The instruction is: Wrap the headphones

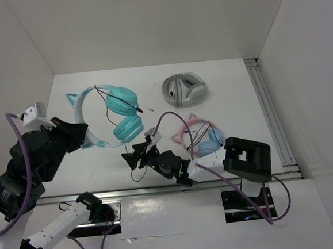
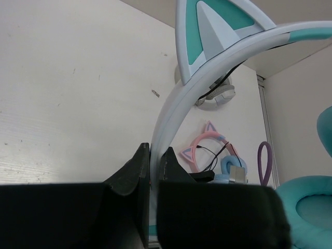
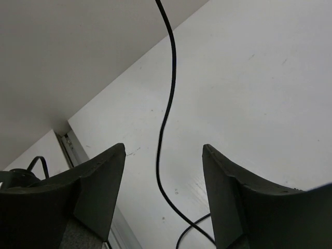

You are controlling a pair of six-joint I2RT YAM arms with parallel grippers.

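The teal headphones hang over the table's left with their pale headband and cat ears toward the left wall. My left gripper is shut on that headband, which passes between its fingers. A cat ear and a teal ear cup fill the left wrist view. The thin black cable runs loose between the open jaws of my right gripper, untouched. From above, the right gripper hovers just below the lower ear cup.
Pink cat-ear headphones with blue cups lie right of centre, beside the right arm. Grey-and-white headphones rest at the back. A metal rail runs along the right edge. White walls close in the left, back and right.
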